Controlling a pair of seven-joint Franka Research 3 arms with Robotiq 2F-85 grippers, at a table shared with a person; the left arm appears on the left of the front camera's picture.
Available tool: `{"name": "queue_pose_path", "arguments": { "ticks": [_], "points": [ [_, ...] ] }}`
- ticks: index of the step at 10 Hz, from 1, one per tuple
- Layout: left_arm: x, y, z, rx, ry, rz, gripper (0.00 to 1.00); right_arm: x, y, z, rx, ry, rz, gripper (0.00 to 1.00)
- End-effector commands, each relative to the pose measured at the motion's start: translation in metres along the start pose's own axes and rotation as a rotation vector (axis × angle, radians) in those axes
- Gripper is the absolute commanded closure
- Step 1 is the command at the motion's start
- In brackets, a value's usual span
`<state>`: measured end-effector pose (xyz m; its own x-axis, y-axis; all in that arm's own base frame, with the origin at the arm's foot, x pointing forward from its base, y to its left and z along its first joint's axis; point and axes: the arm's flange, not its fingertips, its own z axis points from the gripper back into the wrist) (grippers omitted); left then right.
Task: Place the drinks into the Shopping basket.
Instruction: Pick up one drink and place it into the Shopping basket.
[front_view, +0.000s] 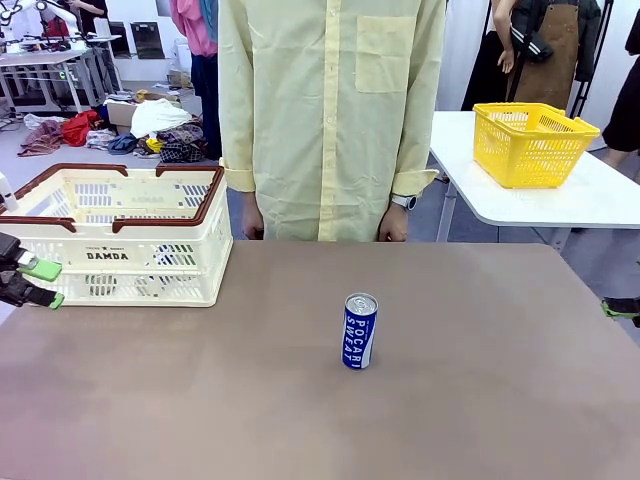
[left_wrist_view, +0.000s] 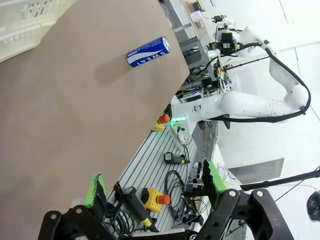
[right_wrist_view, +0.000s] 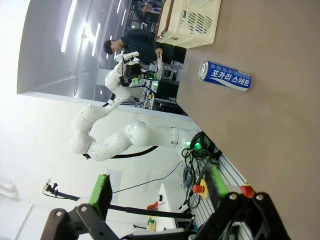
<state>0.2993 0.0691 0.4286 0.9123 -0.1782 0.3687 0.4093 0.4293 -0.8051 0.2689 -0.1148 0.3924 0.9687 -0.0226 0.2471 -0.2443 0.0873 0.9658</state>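
Now one blue can (front_view: 359, 331) stands upright on the brown table (front_view: 480, 400), with both arms parked off at the sides.

Seen from the front, the can sits near the table's middle with bare tabletop on every side; nothing stands between it and the Shopping basket (front_view: 120, 245), which rests at its ten o'clock by the table's far-left edge. A person in a pale yellow shirt (front_view: 330, 110) stands at twelve o'clock, hands hanging just behind the far edge. A yellow basket (front_view: 530, 143) sits on a separate white table at two o'clock. The left gripper (front_view: 38, 283), fingers spread and holding nothing, hangs at nine o'clock beside the basket's near wall; the right gripper (right_wrist_view: 157, 192), likewise spread and empty, waits at three o'clock past the table's edge.
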Motion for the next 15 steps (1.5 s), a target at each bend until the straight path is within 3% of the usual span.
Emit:
{"name": "queue_pose_path", "arguments": {
  "ticks": [1,4,6,8,10,12,14,15],
  "points": [
    [-0.002,-0.002,-0.002,-0.016,-0.009,0.006,0.00,0.000,0.004,0.000,0.006,0.005,-0.010,0.00],
    [0.000,0.000,0.000,0.000,0.000,0.000,0.00,0.000,0.004,0.000,0.006,0.005,-0.010,0.00],
    [0.063,-0.076,-0.048,0.139,0.206,-0.015,0.00,0.000,0.004,0.000,0.006,0.005,-0.010,0.00],
    [0.125,-0.163,-0.149,0.386,0.443,-0.059,0.00,0.000,0.004,0.000,0.006,0.005,-0.010,0.00],
    [0.152,-0.227,-0.247,0.514,0.370,-0.024,0.00,0.000,0.004,0.000,0.006,0.005,-0.010,0.00],
    [0.158,-0.262,-0.336,0.672,0.338,-0.023,0.00,0.000,0.004,0.000,0.006,0.005,-0.010,0.00],
    [0.164,-0.273,-0.415,0.804,0.232,-0.076,0.00,0.000,0.004,0.000,0.006,0.005,-0.010,0.00],
    [0.166,-0.264,-0.434,0.806,0.247,-0.060,0.00,0.000,0.004,0.000,0.006,0.005,-0.010,0.00]
  ]
}}
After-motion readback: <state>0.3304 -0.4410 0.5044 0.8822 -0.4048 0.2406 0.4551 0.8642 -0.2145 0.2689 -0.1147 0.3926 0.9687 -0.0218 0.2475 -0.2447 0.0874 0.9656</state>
